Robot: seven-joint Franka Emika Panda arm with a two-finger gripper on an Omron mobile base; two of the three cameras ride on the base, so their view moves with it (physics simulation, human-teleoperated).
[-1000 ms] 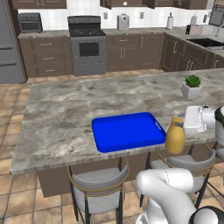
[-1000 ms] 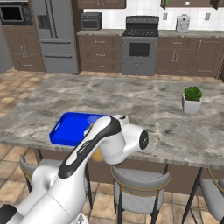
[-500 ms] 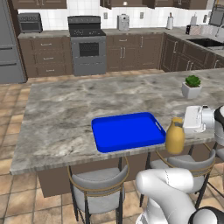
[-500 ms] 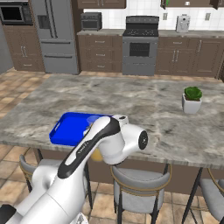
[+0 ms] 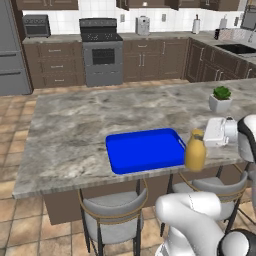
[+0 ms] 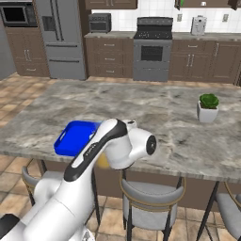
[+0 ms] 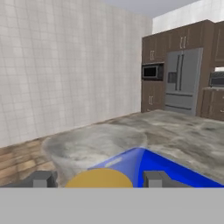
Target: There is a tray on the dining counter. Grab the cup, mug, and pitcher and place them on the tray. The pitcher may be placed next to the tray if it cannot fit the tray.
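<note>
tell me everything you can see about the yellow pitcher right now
The pitcher is a small yellow-orange vessel shaped like a bottle, with a rounded body, a narrower neck and a smooth, matte look. It is upright at the near edge of the dining counter, just right of the blue tray and outside its rim. The gripper is at its neck, a finger on each side of the round top in the hand view. The base hangs just above the stone.
</note>
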